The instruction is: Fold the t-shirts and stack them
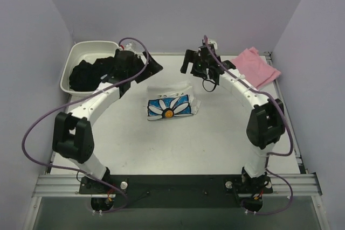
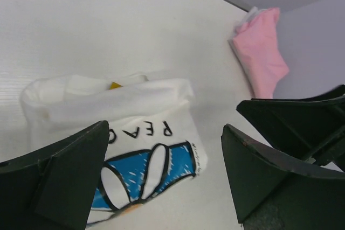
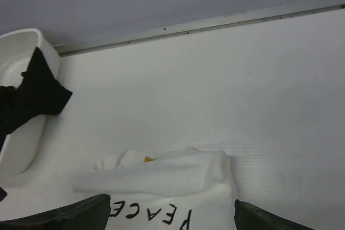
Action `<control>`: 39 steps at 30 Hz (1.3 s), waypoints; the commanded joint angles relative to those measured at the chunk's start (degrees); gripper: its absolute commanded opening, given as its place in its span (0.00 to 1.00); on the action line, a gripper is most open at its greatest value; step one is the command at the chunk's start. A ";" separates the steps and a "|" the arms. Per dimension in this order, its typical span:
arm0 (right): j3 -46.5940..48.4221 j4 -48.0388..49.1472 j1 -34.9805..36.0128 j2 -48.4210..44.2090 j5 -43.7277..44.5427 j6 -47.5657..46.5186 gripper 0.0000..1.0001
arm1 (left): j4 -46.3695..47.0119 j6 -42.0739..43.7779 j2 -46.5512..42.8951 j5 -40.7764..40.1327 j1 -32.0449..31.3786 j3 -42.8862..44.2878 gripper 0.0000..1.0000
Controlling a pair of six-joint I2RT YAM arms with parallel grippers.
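Tub: the white tub [image 1: 89, 48] sits at the upper left of the top view, at the far left corner of the tabletop [image 1: 215, 144]. It shows at the left edge of the right wrist view too [image 3: 21, 144].
Black clothes: a heap of black clothes [image 1: 86, 74] lies in the white tub. One bit hangs over its rim [image 3: 32, 95].
Left claw: the left claw [image 1: 148, 71] is just right of the white tub, up and to the left of the daisy t-shirt. Its two fingers are spread wide [image 2: 167, 187] and it holds nothing.
Daisy t-shirt: the daisy t-shirt [image 1: 170, 106] lies folded small in the middle of the tabletop. The blue and white flower faces up [image 2: 145, 127]. Black letters run above the flower, and a little yellow tag [image 3: 149, 159] peeks out at the neck.
Right claw: the right claw [image 1: 200, 68] is up and to the right of the daisy t-shirt. Its fingers are spread wide too [image 3: 172, 216], at the two bottom corners of its own view, with nothing between them.
Pink t-shirt: the pink t-shirt [image 1: 256, 65] lies at the upper right, at the far right corner of the tabletop, well apart from the daisy t-shirt [image 2: 261, 52].
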 commanded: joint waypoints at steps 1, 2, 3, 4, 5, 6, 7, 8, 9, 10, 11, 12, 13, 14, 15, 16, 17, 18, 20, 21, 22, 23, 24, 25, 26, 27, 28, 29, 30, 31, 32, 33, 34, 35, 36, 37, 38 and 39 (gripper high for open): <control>-7.71 3.00 3.43 -9.82 -4.02 3.77 1.00 | 5.66 -2.72 -8.34 1.35 -4.96 -7.61 0.94; -9.39 3.88 4.05 -10.96 -5.36 5.09 1.00 | 8.56 -4.12 -9.74 1.52 -5.75 -9.45 0.95; -10.88 5.63 4.05 -12.71 -6.33 6.67 1.00 | 9.98 -4.66 -10.11 2.05 -6.71 -11.73 0.95; -12.29 7.03 4.05 -13.42 -9.82 10.08 1.00 | 11.48 -5.36 -10.20 2.49 -6.90 -12.71 0.95; -15.26 8.35 3.79 -14.04 -11.07 11.60 1.00 | 12.71 -6.76 -10.20 3.36 -6.99 -13.68 0.94; -16.34 10.63 3.79 -14.66 -12.56 13.27 1.00 | 14.11 -7.55 -10.11 3.89 -6.99 -16.47 0.95; -17.83 13.00 3.70 -15.01 -14.14 14.59 1.00 | 18.83 -8.34 -10.28 5.46 -6.81 -18.24 0.94; -20.19 15.11 3.70 -15.10 -18.07 17.82 1.00 | 22.09 -9.83 -10.55 6.26 -6.72 -19.91 0.95; -21.43 20.09 3.53 -14.67 -20.38 19.33 1.00 | 28.13 -10.54 -10.64 8.10 -6.64 -23.15 0.95; -22.23 22.84 3.44 -14.23 -22.57 21.00 1.00 | 30.71 -11.07 -10.64 8.81 -6.38 -24.14 0.95; -24.50 25.65 3.18 -13.61 -27.03 25.45 1.00 | 32.65 -12.03 -10.11 9.69 -6.11 -24.93 0.95; -25.83 33.25 2.56 -12.30 -28.99 27.93 1.00 | 36.76 -12.48 -9.76 10.92 -5.67 -25.55 0.95; -26.88 37.16 2.38 -11.42 -31.01 30.66 1.00 | 39.15 -12.74 -8.89 12.93 -4.80 -26.86 0.95; -28.20 40.24 2.12 -9.23 -33.82 34.86 1.00 | 41.09 -13.18 -8.10 14.00 -4.44 -26.96 0.95; -28.74 46.71 1.86 -7.99 -35.32 37.43 1.00 | 43.37 -13.36 -7.39 14.96 -4.09 -26.96 0.95; -29.52 50.34 1.77 -6.94 -36.30 39.63 1.00 | 44.70 -13.88 -5.56 17.23 -3.30 -26.53 0.95; -30.05 53.42 1.77 -4.84 -37.00 41.65 1.00 | 46.02 -14.24 -4.58 18.21 -3.04 -26.35 0.95; -30.58 57.98 1.68 -3.77 -38.14 45.33 1.00 | 47.60 -14.68 -3.61 18.83 -2.68 -26.09 0.95; -31.11 60.65 1.77 -1.49 -38.33 47.55 1.00 | 49.45 -15.73 -1.24 19.89 -1.98 -26.52 0.95; -31.81 62.32 1.94 -0.96 -38.42 48.60 1.00 | 50.50 -16.00 -0.62 19.81 -1.80 -26.78 0.95; -32.17 62.85 1.94 -0.52 -38.42 49.05 1.00 | 50.95 -16.26 0.51 19.81 -1.63 -27.05 0.95; -32.78 63.82 2.03 -0.08 -38.33 49.23 1.00 | 51.56 -16.35 1.14 20.07 -1.28 -27.92 0.95; -33.22 64.00 1.94 -0.07 -37.98 49.14 1.00 | 52.09 -16.35 1.66 20.07 -1.19 -28.19 0.95; -34.01 63.83 1.86 -0.07 -37.89 48.97 1.00 | 52.44 -16.35 2.71 20.07 -1.01 -28.63 0.95; -34.28 63.48 1.85 -0.25 -37.89 48.79 1.00 | 53.06 -16.35 3.42 20.24 -1.01 -29.15 0.95; -34.54 63.21 1.85 -0.33 -37.89 48.62 1.00 | 53.85 -16.26 4.12 20.68 -0.84 -29.25 0.95; -34.98 62.78 1.85 -0.42 -38.06 48.18 1.00 | 53.94 -16.18 5.70 20.86 -0.84 -29.25 0.95; -35.24 62.08 1.85 -0.51 -37.98 47.83 1.00 | 54.29 -16.17 6.49 20.95 -0.75 -29.33 0.95; -35.77 61.72 1.85 -0.60 -37.80 47.56 1.00 | 55.34 -16.17 7.29 20.78 -0.75 -29.86 0.95; -36.47 61.46 1.77 -0.69 -37.63 47.21 1.00 | 55.78 -16.17 8.86 20.86 -0.66 -30.12 0.95; -37.95 61.37 1.77 -0.60 -37.10 46.51 1.00 | 56.31 -16.17 9.66 20.69 -0.49 -30.30 0.95; -38.67 61.02 1.77 -0.43 -36.84 46.07 1.00 | 57.36 -16.26 10.45 20.69 -0.22 -30.65 0.95; -39.28 60.93 1.68 -0.25 -36.57 45.63 1.00 | 57.89 -16.44 12.11 20.42 -0.05 -30.83 0.95; -40.51 61.19 1.50 0.80 -36.40 45.02 1.00 | 59.11 -16.52 12.82 20.51 0.04 -30.83 0.95; -41.13 61.54 1.50 1.50 -36.31 44.92 1.00 | 59.65 -16.61 13.70 20.60 0.13 -30.92 0.95; -41.83 62.32 1.33 2.29 -36.05 45.01 1.00 | 60.18 -17.05 15.28 20.42 0.48 -30.92 0.95; -42.97 63.81 1.33 3.95 -35.70 45.01 1.00 | 61.05 -17.23 16.07 20.42 0.57 -30.83 0.95; -43.33 64.44 1.07 4.93 -35.60 45.01 1.00 | 61.41 -17.32 16.78 20.42 0.74 -30.74 0.95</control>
